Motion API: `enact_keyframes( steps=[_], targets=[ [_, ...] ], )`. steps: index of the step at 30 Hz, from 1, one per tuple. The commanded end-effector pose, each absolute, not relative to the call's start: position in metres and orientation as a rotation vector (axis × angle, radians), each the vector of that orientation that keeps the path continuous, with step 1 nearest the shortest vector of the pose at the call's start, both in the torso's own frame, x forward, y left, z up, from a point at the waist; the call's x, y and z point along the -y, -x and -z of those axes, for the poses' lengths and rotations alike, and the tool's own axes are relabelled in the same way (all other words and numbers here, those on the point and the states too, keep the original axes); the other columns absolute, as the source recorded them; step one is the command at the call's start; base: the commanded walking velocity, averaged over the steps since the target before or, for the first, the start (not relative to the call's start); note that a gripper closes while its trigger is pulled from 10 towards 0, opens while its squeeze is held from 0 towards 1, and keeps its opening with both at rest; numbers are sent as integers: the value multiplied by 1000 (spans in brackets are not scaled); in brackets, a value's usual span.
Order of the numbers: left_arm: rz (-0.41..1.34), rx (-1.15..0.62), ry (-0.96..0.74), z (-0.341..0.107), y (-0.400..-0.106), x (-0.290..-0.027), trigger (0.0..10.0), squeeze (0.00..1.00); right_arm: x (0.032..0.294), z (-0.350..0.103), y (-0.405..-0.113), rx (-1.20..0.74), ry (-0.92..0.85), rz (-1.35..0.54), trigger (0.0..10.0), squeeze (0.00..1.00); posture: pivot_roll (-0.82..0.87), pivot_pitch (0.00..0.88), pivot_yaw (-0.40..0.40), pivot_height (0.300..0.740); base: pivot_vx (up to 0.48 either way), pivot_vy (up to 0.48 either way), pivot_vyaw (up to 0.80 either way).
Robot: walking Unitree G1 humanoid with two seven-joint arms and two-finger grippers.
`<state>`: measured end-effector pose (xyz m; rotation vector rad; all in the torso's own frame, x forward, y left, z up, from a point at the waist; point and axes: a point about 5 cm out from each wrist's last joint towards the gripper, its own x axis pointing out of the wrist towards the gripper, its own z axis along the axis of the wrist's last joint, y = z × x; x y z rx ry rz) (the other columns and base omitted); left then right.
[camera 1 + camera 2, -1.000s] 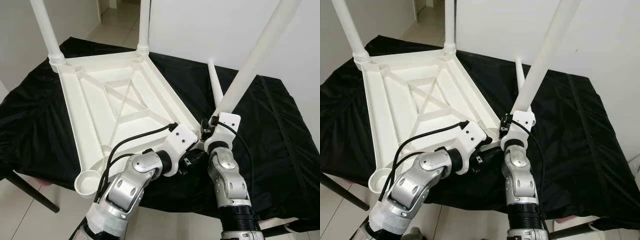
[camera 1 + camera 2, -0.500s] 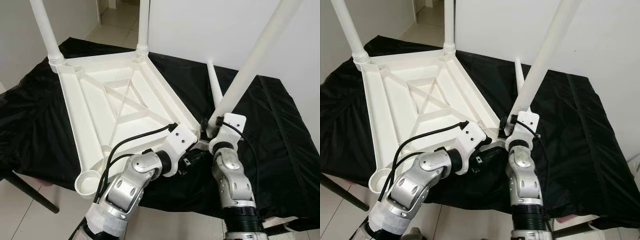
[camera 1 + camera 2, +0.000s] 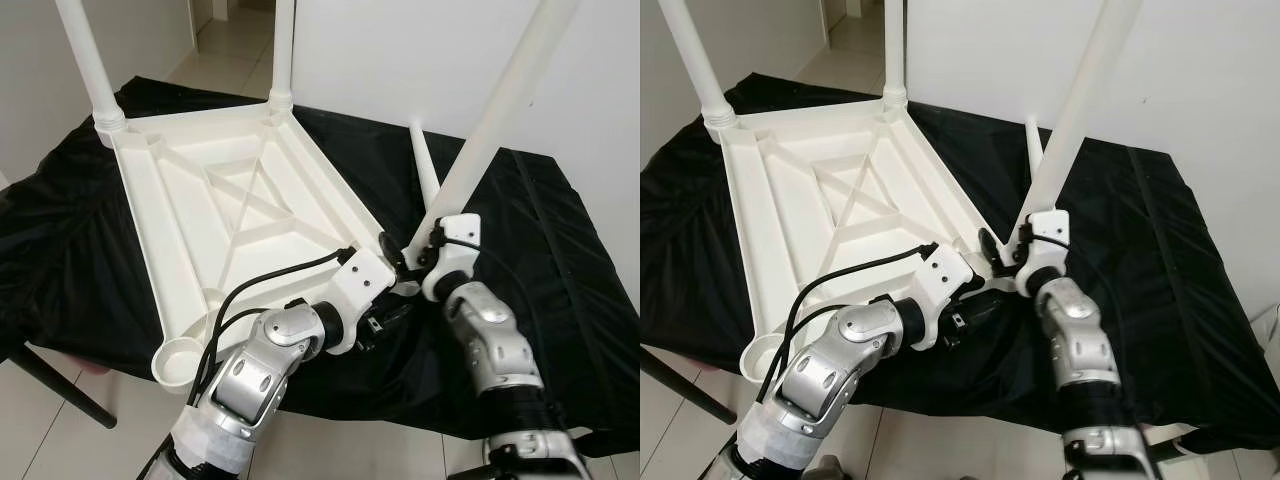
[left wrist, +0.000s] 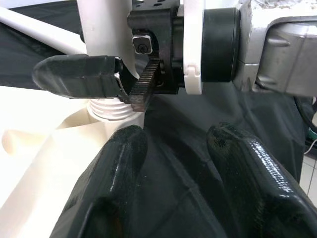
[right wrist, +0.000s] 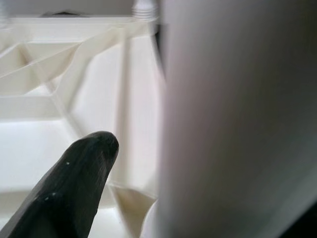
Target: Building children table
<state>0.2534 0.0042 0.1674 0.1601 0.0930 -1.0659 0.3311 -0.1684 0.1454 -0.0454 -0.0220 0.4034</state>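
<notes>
The white plastic tabletop (image 3: 215,215) lies upside down on my desk, which is covered by a black cloth (image 3: 560,270). Two legs stand upright at its far corners: one at far left (image 3: 88,62), one at far right (image 3: 283,50).

My right tool (image 3: 405,258) is open around the lower end of a third leg (image 3: 495,115), which leans up and away to my right. Its threaded foot (image 4: 111,106) sits at the near right corner of the tabletop. In the left wrist view, one black finger (image 4: 79,77) stands clear of that leg just above the threads.

My left tool (image 4: 173,163) is spread, holding nothing, its tips over the black cloth just beside that same corner.

A fourth leg (image 3: 425,170) lies loose on the cloth behind my right tool. The near left corner socket (image 3: 178,358) is unfilled.
</notes>
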Motion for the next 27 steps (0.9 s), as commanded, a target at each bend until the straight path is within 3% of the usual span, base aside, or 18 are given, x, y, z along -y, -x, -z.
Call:
enact_keyframes(
  steps=[1, 6, 7, 8, 9, 27],
  targets=[
    [1052, -93, -162, -169, -253, -3, 10000, 0, 168, -141, -331, 7, 48, -438, 10000, 0, 152, 22, -113, 740, 0, 0, 0],
    [1046, -93, -163, -169, -254, -5, 10000, 0, 171, -137, -335, -13, 116, -543, 10000, 0, 153, 25, -112, 740, 0, 0, 0],
    [1044, -93, -163, -170, -255, -5, 10000, 0, 174, -133, -337, -39, 140, -566, 5725, 0, 156, 30, -109, 740, 0, 0, 0],
    [1042, -94, -164, -170, -255, -6, 10000, 0, 176, -130, -338, -58, 154, -579, 5725, 0, 156, 30, -109, 740, 0, 0, 0],
    [1040, -94, -164, -170, -256, -6, 10000, 0, 177, -127, -338, -75, 149, -594, 0, 0, 157, 31, -109, 740, 0, 0, 0],
    [1040, -107, -169, -167, -255, -9, 10000, 0, 173, -112, -335, -93, 83, -653, 0, 0, 152, 46, -106, 740, 0, 0, 0]
  ],
)
